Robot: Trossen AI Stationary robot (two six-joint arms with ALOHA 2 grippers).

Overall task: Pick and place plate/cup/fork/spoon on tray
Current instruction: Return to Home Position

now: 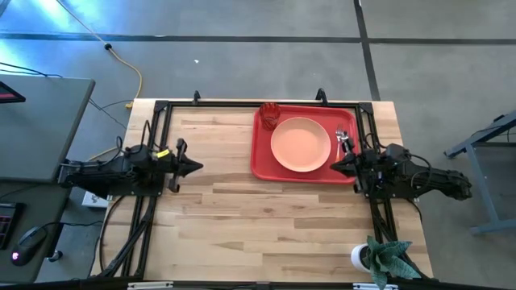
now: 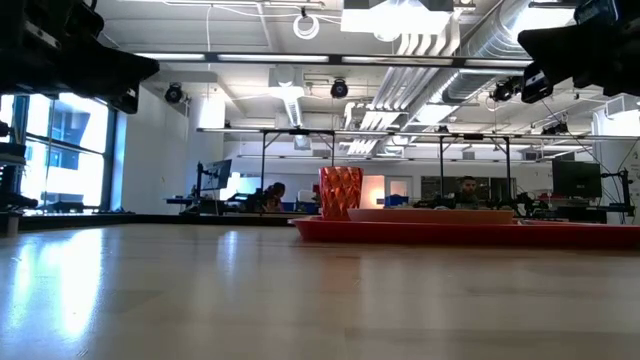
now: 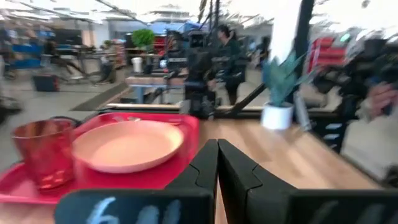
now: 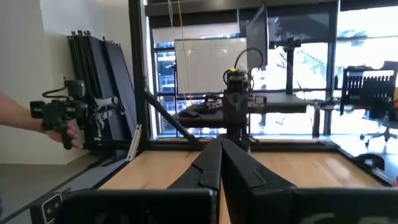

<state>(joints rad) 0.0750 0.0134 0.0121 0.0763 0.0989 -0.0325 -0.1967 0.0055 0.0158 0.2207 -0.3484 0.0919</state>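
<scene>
The plate [image 1: 301, 144] lay flat in the middle of the tray [image 1: 262, 165], which sat in the upper right part of the table [image 1: 242, 217] in the high view. The cup [image 1: 268, 113] stood upright in the tray's upper left corner, just beside the plate's rim. A fork [image 1: 340, 135] and a spoon [image 1: 347, 145] lay close together on the tray's right side, between the plate and the rim. The right gripper [image 1: 337, 165] hung at the tray's lower right corner with its fingers [image 4: 208, 169] pressed together on nothing. The left gripper [image 1: 196, 167] waited at the left centre of the frame, well apart from the tray, its fingers [image 3: 208, 168] likewise closed and empty. A potted plant [image 1: 379, 256] stood at the lower right corner of the table.
</scene>
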